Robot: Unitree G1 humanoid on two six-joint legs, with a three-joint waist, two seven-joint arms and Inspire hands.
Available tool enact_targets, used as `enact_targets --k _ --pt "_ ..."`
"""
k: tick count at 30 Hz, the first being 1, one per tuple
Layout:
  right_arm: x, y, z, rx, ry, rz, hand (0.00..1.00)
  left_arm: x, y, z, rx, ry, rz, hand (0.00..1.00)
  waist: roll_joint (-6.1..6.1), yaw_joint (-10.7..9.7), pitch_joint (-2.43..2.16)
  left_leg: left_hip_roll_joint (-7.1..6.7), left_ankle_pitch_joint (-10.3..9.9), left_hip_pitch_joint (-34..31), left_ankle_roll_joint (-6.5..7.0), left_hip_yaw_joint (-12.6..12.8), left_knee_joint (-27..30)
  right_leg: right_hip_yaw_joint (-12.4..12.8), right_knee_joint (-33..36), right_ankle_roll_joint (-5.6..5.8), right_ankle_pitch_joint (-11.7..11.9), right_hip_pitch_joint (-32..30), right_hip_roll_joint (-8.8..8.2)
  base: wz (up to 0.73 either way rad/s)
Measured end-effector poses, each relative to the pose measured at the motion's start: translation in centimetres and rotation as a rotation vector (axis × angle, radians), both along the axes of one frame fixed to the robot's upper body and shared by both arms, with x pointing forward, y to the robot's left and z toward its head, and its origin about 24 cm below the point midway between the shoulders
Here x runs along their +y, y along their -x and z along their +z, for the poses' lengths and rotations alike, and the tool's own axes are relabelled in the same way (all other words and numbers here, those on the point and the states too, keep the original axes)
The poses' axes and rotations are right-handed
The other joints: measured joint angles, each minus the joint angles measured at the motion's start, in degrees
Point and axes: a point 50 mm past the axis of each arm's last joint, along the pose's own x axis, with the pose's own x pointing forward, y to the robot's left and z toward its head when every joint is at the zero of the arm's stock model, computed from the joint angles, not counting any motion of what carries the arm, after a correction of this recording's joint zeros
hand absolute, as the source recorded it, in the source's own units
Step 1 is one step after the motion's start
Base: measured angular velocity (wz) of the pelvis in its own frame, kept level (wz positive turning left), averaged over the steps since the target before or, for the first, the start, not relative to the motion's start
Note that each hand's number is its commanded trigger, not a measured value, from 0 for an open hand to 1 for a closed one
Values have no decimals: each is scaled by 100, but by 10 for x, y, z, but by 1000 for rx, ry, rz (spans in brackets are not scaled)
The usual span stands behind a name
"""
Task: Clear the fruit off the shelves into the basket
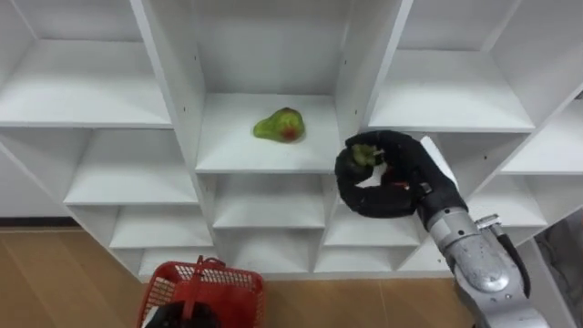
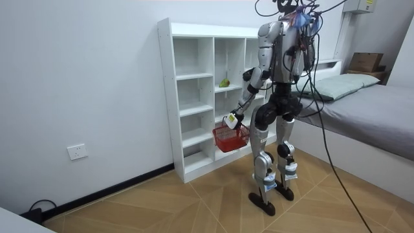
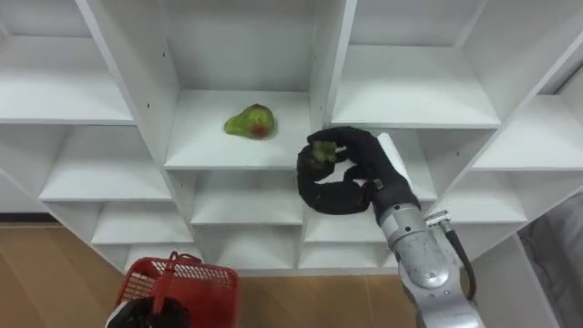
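Roughly midway: my right hand (image 1: 401, 175) is curled round a small dark fruit with a green cap (image 1: 364, 154) in front of the closet (image 1: 173, 82), a second green-red fruit (image 1: 279, 126) waits on its middle shelf, and my left hand (image 2: 231, 118) grips the red basket (image 1: 208, 288), contents unclear from here.

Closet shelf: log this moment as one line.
right robot hand: holding small dark fruit with green cap | left robot hand: carrying red basket | green-red fruit: on closet shelf
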Motion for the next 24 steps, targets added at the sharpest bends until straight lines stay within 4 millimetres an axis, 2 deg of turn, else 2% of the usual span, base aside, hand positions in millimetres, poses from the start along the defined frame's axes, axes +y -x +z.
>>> enact_targets --k 5,8,12,15,16,21,24 --pt "20 6 -6 37 1 76 100 -9 -2 -2 7 39 -5 100 6 -56 4 -6 0 -134 0 3 45 -3 3 4 5 -111 -6 0" --pt "30 9 -10 55 -8 112 100 -15 -5 -2 -1 66 -16 100 36 -25 24 -2 3 -214 4 7 45 -16 10 3 25 -193 -1 0" --pt "34 15 -24 114 8 134 100 -21 -9 -1 -9 83 -31 100 68 -15 46 -7 11 -305 18 -1 62 -33 26 5 34 -275 -10 1" --pt "33 25 -51 225 74 147 100 -25 -14 -1 -12 84 -61 100 85 60 60 -24 17 -406 27 -63 84 -47 40 6 34 -339 -22 8" --pt "33 27 -55 238 87 153 100 -25 -14 -1 -10 83 -65 100 88 67 62 -26 19 -444 30 -72 86 -51 41 7 35 -363 -24 0" --pt "39 29 -58 249 99 180 100 -29 -18 0 -14 103 -77 100 99 91 71 -30 26 -676 37 -98 169 -124 92 7 35 -586 -38 5" --pt "42 27 -60 256 105 184 100 -33 -27 3 -32 118 -108 100 137 89 99 -42 29 -762 43 -170 199 -236 84 7 38 -614 -59 16"
